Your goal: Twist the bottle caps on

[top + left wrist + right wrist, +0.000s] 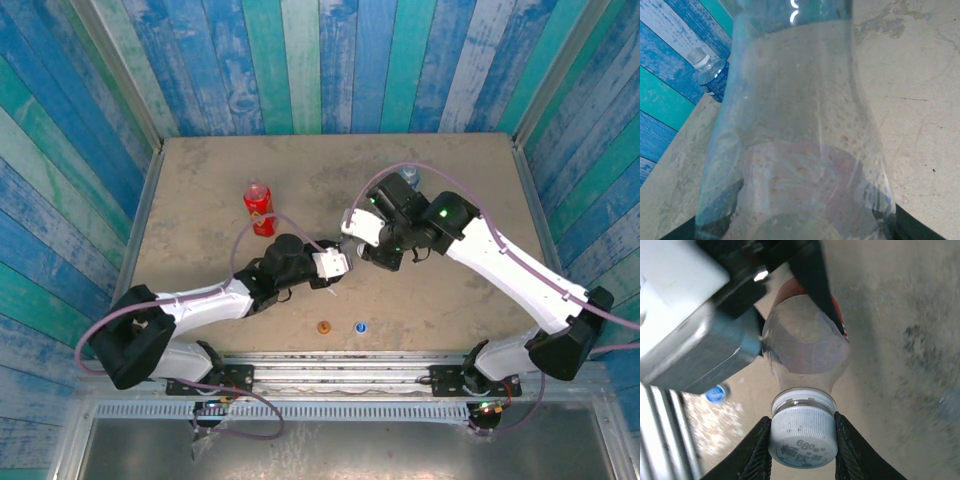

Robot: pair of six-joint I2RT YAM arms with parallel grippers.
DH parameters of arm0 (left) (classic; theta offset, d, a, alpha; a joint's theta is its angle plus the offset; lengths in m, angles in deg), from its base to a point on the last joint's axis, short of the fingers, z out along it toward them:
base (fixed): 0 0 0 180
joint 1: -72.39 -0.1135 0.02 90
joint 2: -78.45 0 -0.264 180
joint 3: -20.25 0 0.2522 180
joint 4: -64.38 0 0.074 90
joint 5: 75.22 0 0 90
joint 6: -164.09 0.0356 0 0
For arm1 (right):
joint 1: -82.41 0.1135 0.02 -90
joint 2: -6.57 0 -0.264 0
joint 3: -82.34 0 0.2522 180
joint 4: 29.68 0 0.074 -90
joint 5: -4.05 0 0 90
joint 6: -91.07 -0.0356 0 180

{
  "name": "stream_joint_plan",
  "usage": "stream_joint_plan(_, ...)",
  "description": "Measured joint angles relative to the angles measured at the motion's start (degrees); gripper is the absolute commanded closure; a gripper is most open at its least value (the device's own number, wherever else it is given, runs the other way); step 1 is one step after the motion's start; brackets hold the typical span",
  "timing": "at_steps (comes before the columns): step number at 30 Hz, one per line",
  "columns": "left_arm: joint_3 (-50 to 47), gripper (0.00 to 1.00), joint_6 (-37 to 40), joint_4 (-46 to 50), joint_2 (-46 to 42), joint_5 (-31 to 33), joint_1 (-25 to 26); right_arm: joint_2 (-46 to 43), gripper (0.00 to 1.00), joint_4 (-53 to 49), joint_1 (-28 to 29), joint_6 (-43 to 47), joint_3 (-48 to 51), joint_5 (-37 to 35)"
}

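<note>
A clear bottle [800, 115] with a red label [839, 316] is held off the table between both arms. My left gripper [338, 266] is shut on its body; the dark fingers [682, 232] show at the lower corners of the left wrist view. A white cap [802, 432] sits on the bottle's neck, and my right gripper [803, 452] is shut on it, one finger on each side. An orange cap [323, 327] and a blue cap [359, 326] lie on the table near the front edge. The all-red bottle [258, 208] stands at the left. The blue-labelled bottle [408, 177] stands behind my right arm.
The tabletop [200, 200] is walled by blue and green planks at the back and sides. A metal rail [340, 360] runs along the near edge. The blue cap [715, 393] lies below the held bottle. The blue-labelled bottle [714, 77] is close to the wall.
</note>
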Motion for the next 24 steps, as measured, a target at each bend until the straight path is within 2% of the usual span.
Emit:
stream_joint_plan(3,0.59,0.46,0.17,0.46,0.09,0.04,-0.07,-0.15,0.8,0.46,-0.44,-15.52,-0.04,1.01)
stream_joint_plan(6,0.59,0.46,0.15,0.92,0.11,0.07,-0.13,0.39,0.76,0.33,-0.98,-28.92,-0.26,2.73)
stream_joint_plan(9,0.59,0.46,0.15,1.38,0.11,0.09,-0.22,0.79,0.67,0.24,-1.42,-36.09,-0.44,3.74)
stream_joint_plan(11,0.61,0.46,0.13,1.38,0.11,0.07,-0.22,0.79,0.5,0.07,-1.68,-37.09,-0.55,4.48)
stream_joint_plan(14,1.11,0.46,0.11,1.22,0.09,-0.02,-0.11,0.44,0.35,-0.11,-1.57,-31.76,-0.7,4.98)
stream_joint_plan(24,1.25,0.46,-0.04,1.51,0.0,0.24,0.0,-8.11,0.34,-0.98,0.02,3.65,-0.57,4.48)
